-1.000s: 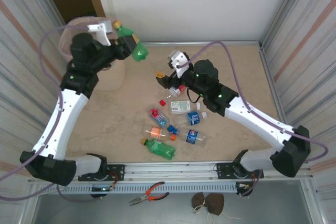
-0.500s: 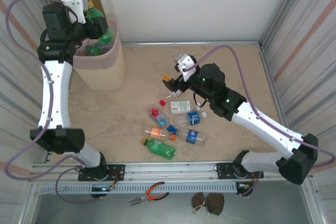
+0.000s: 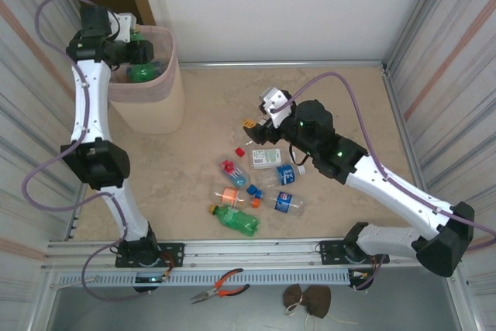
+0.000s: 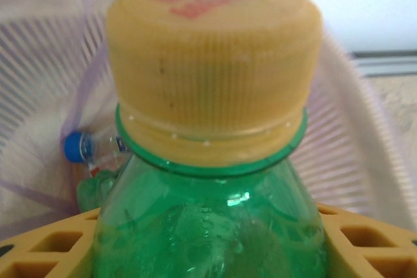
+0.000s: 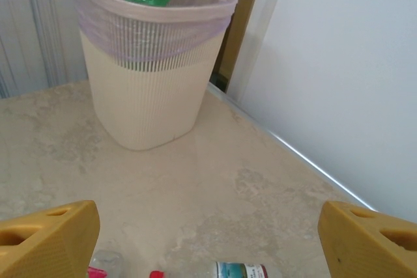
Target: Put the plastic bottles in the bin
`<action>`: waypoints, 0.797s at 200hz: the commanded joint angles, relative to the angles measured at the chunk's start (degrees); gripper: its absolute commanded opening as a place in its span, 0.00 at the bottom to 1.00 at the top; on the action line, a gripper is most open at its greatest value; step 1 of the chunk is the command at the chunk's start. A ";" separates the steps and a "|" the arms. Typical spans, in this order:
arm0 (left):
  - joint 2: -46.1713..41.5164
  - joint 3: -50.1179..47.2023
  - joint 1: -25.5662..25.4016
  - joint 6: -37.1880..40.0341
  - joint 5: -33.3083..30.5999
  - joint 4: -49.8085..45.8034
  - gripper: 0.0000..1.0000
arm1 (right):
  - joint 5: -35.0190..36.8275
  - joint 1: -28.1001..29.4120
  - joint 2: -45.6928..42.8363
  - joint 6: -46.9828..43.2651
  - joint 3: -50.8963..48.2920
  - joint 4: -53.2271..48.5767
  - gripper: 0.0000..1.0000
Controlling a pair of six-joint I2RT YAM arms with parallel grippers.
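Green plastic bottle (image 4: 208,226) with a ribbed yellow-orange cap (image 4: 212,69), clamped between the yellow pads of your left pincer (image 3: 133,50) above the mouth of the tall beige ribbed bin (image 3: 155,114). Hazards: if you let go too near the rim, the bottle may strike it and bounce to the table. If you lower the arm, a finger may snag the pink translucent liner (image 5: 150,37) or nudge the bin. Your right pincer (image 5: 208,242) stands wide apart, grasping nothing, above the loose clear and green bottles (image 3: 256,184) lying on the beige tabletop (image 3: 186,168).
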 commanded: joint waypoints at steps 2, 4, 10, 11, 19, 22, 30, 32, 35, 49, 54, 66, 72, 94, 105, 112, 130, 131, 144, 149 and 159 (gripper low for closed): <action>0.86 -2.05 0.08 2.23 -1.04 -3.66 0.62 | 1.42 0.62 -1.85 0.31 -1.19 -1.25 0.86; 0.98 -2.40 0.15 2.19 -1.13 -3.73 0.62 | 1.46 0.61 -1.89 0.31 -1.15 -1.32 0.86; 1.12 -3.31 0.10 2.22 -1.51 -3.77 0.62 | 1.53 0.66 -1.96 0.44 -1.22 -1.47 0.86; 1.17 -3.47 0.12 2.19 -1.52 -3.80 0.62 | 1.53 0.63 -1.98 0.45 -1.25 -1.46 0.86; 1.42 -4.68 0.12 2.35 -2.29 -3.68 0.62 | 1.69 0.65 -2.14 0.45 -1.28 -2.01 0.86; 1.48 -5.07 0.06 2.47 -2.51 -3.66 0.62 | 1.71 0.62 -2.23 0.46 -1.39 -2.17 0.86; 1.95 -5.92 0.06 2.58 -3.13 -3.81 0.63 | 1.79 0.64 -2.46 0.47 -1.54 -2.54 0.86; 2.06 -6.16 0.12 2.67 -3.23 -3.76 0.63 | 1.86 0.64 -2.50 0.53 -1.59 -2.58 0.86; 2.24 -6.33 0.09 2.69 -3.44 -3.75 0.63 | 1.88 0.63 -2.59 0.54 -1.60 -2.67 0.86; 3.40 -7.05 0.11 2.97 -3.47 -4.17 0.64 | 2.20 0.62 -3.04 0.63 -2.05 -2.93 0.86; 3.86 -7.30 0.08 3.06 -3.40 -4.24 0.64 | 2.38 0.61 -3.23 0.66 -2.19 -3.01 0.86; 4.91 -7.25 0.12 3.08 -3.08 -4.62 0.65 | 3.10 0.66 -3.61 0.95 -2.44 -3.36 0.87; 5.36 -7.31 0.05 3.16 -2.86 -4.82 0.65 | 3.60 0.67 -3.70 1.06 -2.42 -3.68 0.87; 6.32 -7.75 0.05 3.60 -2.83 -4.80 0.68 | 5.31 0.66 -3.91 1.90 -2.26 -5.12 0.88; 6.24 -7.83 0.06 3.56 -2.48 -4.81 0.69 | 6.62 0.63 -3.92 2.82 -2.21 -5.70 0.88; 5.98 -7.80 0.01 3.60 -2.00 -4.85 0.70 | 7.60 0.62 -3.90 3.49 -2.01 -6.22 0.89; 4.70 -7.85 0.08 3.30 -1.06 -4.56 0.74 | 9.90 0.63 -3.72 6.14 -1.65 -7.86 0.89; 4.63 -7.85 0.06 3.30 -1.04 -4.55 0.74 | 9.98 0.67 -3.73 6.33 -1.60 -7.95 0.89; 3.36 -7.82 0.07 3.13 -0.63 -4.34 0.76 | 11.19 0.52 -3.52 8.65 -1.37 -9.40 0.89; 2.82 -7.85 0.05 3.13 -0.54 -4.32 0.77 | 11.63 0.57 -3.44 9.58 -1.14 -10.04 0.89; 1.90 -7.83 0.09 3.05 -0.02 -4.24 0.78 | 12.75 0.46 -3.22 11.88 -0.78 -11.35 0.89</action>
